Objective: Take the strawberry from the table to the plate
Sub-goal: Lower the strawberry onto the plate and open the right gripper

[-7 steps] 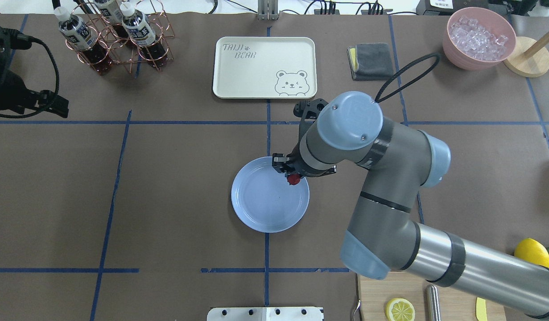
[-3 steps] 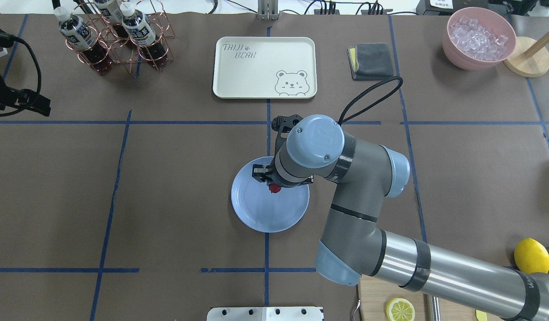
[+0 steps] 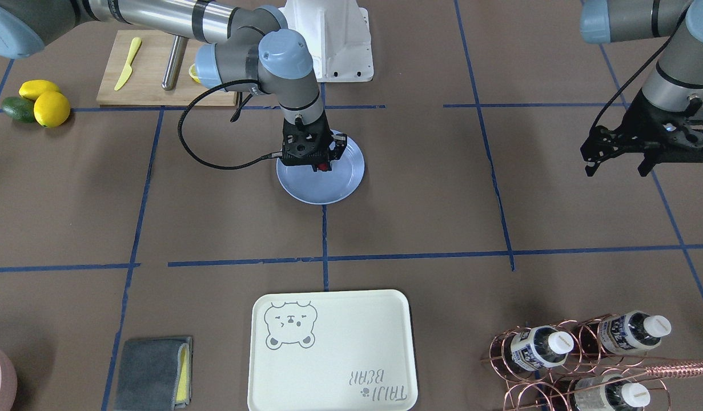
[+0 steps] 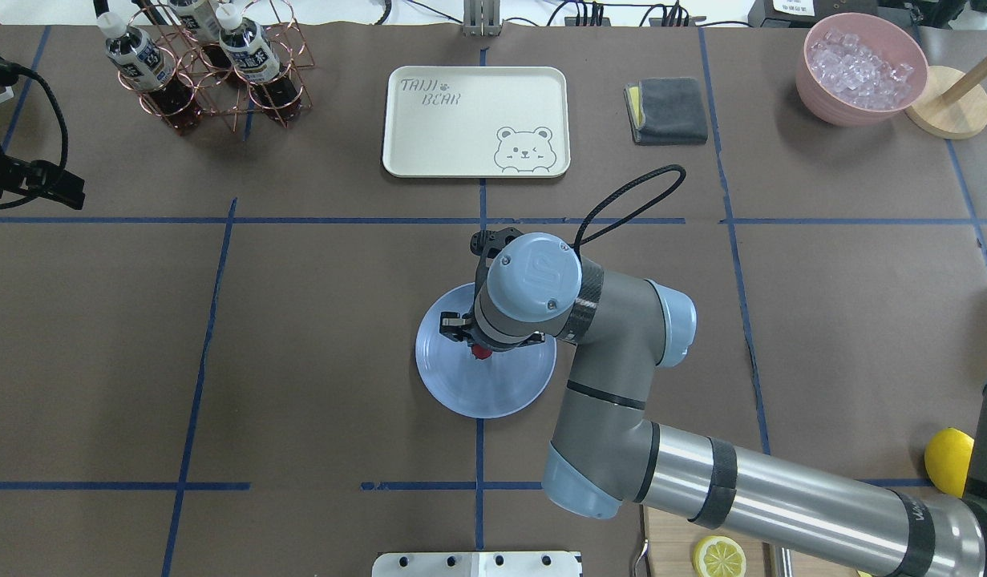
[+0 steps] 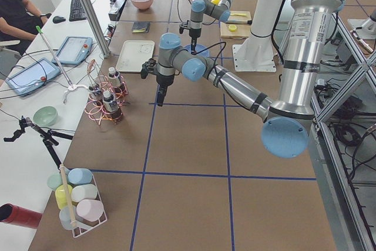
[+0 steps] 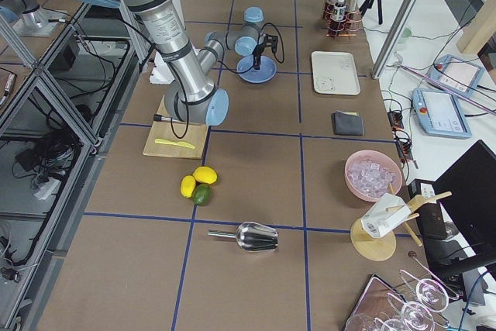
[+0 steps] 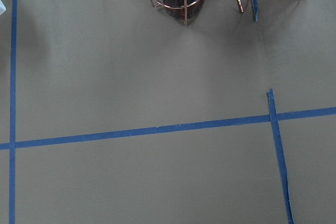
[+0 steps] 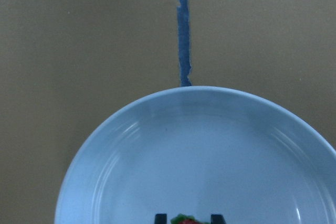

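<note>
A small red strawberry (image 4: pixel 480 351) (image 3: pixel 324 166) hangs low over the middle of the light-blue plate (image 4: pixel 477 394) (image 3: pixel 320 193), with my right gripper (image 4: pixel 471 340) (image 3: pixel 320 162) shut on it. At the bottom edge of the right wrist view the strawberry (image 8: pixel 185 220) shows between the two dark fingertips (image 8: pixel 160 217), with the plate (image 8: pixel 199 145) just below. I cannot tell whether the berry touches the plate. The plate lies on the brown table (image 4: pixel 317 320). My left gripper (image 3: pixel 617 164) hovers open and empty far off, near the table's left side.
A cream bear tray (image 4: pixel 477 120) lies beyond the plate. A copper rack of bottles (image 4: pixel 212 64) stands far left, a grey cloth (image 4: pixel 668 110) and a pink bowl of ice (image 4: pixel 862 68) far right. A lemon (image 4: pixel 946 461) and a lemon half (image 4: pixel 719 555) sit near right.
My right arm has carried the strawberry left and downward, from the plate's far right rim to over its middle. The left gripper has drawn back toward the view's left edge.
</note>
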### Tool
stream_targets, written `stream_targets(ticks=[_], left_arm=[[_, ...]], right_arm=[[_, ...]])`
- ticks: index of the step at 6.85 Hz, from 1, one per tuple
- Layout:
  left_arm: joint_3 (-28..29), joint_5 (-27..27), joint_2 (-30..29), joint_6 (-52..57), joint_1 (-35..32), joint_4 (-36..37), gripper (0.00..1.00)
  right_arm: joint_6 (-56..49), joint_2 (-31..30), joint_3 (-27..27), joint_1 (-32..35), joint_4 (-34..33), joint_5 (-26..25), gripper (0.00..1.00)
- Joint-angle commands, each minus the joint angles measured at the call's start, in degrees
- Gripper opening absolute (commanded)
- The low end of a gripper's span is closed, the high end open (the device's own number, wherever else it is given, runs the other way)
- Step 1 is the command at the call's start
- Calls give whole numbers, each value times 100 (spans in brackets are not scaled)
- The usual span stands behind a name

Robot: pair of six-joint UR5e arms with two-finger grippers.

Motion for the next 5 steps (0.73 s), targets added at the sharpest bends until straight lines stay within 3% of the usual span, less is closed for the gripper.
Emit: stream_targets(ticks=[1,2,3,5], left_arm=[[17,0,-8,0,-3,0,100],[51,0,-9,0,-12,-9,100],[60,0,-9,0,-12,-9,100],[60,0,-9,0,-20,-9,100]], right_arm=[[-1,-7,-18,-9,30,0,27],[-9,-16,-18,-9,48,0,73],[-62,-34,8,-9,48,-18,100],[-71,-16,244,165,22,-53,100]])
